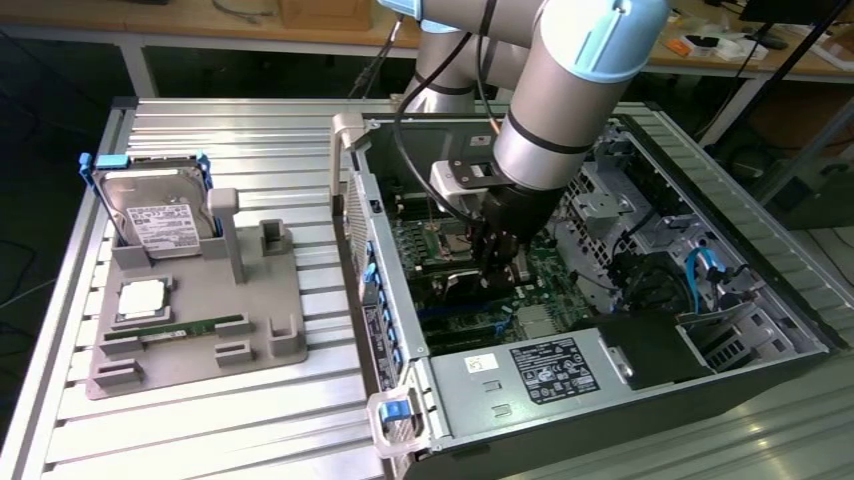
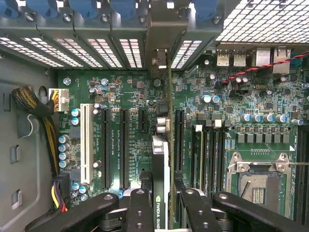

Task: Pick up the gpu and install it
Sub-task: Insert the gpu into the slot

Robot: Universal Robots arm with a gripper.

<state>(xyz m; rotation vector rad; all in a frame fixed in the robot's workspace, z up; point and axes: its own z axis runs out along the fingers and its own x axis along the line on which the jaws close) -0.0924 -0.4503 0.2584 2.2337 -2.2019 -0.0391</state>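
Gripper (image 2: 164, 200) is down inside the open computer case (image 1: 400, 300), its fingers (image 2: 140, 205) pinched on the gpu (image 2: 161, 154). The card stands on edge over the motherboard (image 2: 120, 92), between the motherboard's long black slots, far end at the vented rear wall (image 2: 96, 48). Cannot tell whether it is seated.

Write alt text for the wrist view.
The gripper holds the gpu edge-on over a green motherboard, among its long black slots. A bare processor socket lies to one side.
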